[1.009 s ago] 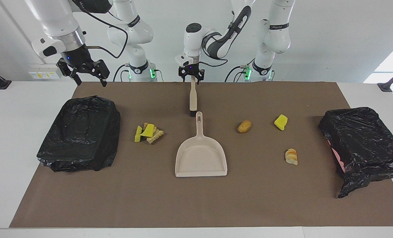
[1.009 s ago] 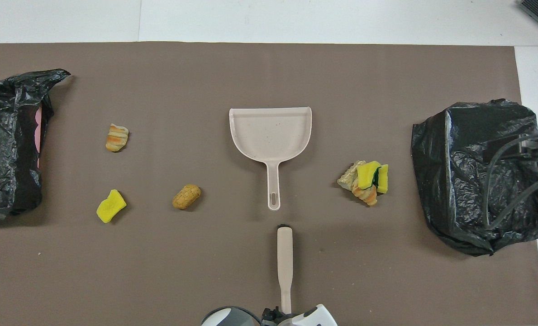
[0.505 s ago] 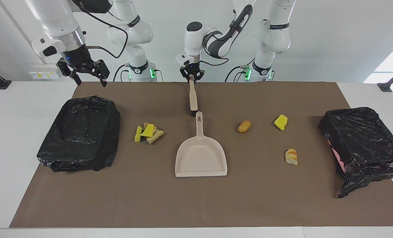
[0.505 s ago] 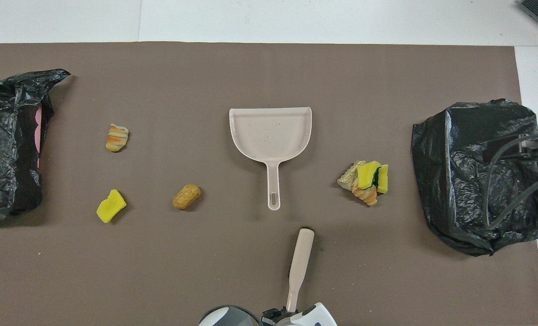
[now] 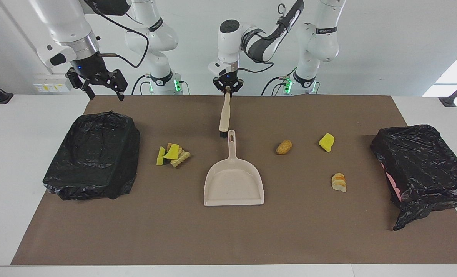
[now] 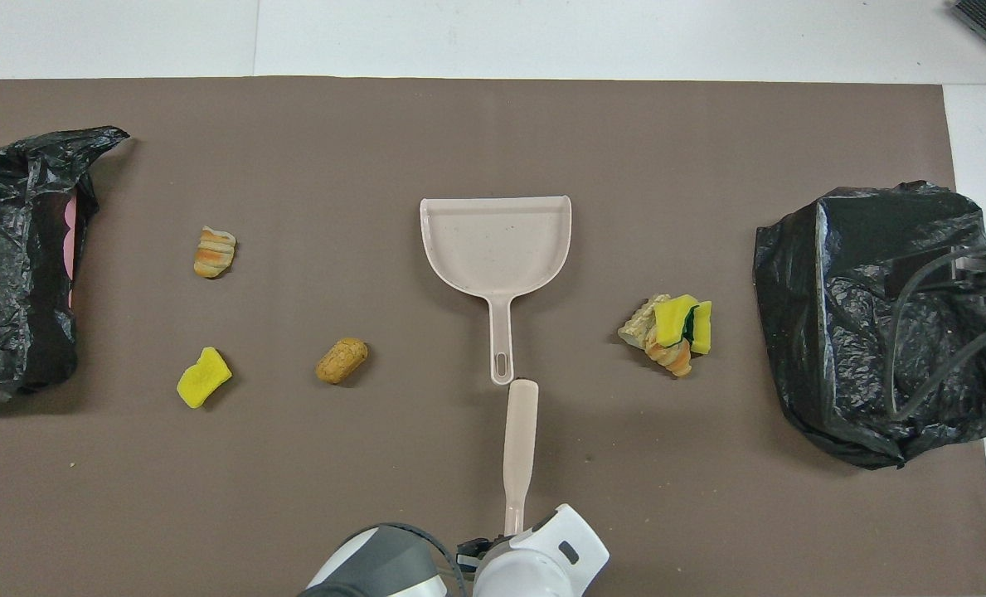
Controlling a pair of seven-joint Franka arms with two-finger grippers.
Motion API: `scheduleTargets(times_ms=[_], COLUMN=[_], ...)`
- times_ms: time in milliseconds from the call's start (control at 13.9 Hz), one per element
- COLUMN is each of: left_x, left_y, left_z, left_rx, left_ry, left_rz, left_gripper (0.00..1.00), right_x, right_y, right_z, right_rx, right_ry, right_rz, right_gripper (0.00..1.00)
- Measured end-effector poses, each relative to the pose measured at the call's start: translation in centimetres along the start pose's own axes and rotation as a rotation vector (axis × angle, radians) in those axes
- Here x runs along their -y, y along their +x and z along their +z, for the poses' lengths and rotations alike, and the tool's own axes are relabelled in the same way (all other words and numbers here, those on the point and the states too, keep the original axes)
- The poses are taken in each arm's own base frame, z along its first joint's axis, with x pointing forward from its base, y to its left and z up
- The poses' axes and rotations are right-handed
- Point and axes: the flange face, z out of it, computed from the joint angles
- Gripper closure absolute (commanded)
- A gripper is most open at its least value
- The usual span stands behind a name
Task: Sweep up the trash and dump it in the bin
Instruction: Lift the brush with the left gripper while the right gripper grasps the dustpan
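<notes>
While the left gripper [image 5: 227, 89] is clamping the brush [image 5: 224, 114] handle, you are lifting it off the table near the end of the dustpan's handle; the right gripper [image 5: 99, 85] is waiting open.

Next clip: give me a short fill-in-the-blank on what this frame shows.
1. The left hand is shut on the ____'s handle.
2. The dustpan holds ____ trash.
3. The right hand, open, hangs over the table's edge near a ____ bin.
4. Toward the left arm's end lie ____ separate scraps.

Missing: brush; no; black; three
</notes>
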Motion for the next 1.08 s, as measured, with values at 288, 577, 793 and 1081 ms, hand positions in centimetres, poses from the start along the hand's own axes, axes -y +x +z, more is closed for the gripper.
scheduleTargets(times_ms=[288,577,793,1081], left_x=[5.5,13.2,19.3,28.4], left_y=[5.1,10.5,14.3,18.8], left_z=[-5.7,-8.5,-8.1,-7.2], left_rx=[0.001,0.011,0.018,-0.004], left_ry=[-0.002,0.0,0.001,-0.009], left_rz=[-0.079,-0.042,0.016,0.115], left_gripper=[1.0,1.0,1.0,1.0], right_x=[2.0,5.0,8.2,16.7], right_y=[-0.7,-1.2,-0.6,0.6], right_z=[0.1,0.3,2.2,7.3], right_rx=[0.034,0.039,0.041,0.057], right_ry=[-0.003,-0.004,0.015,0.058], right_rz=[-0.038,-0.092,-0.101,0.022], right_gripper=[0.0,0.0,0.0,0.0])
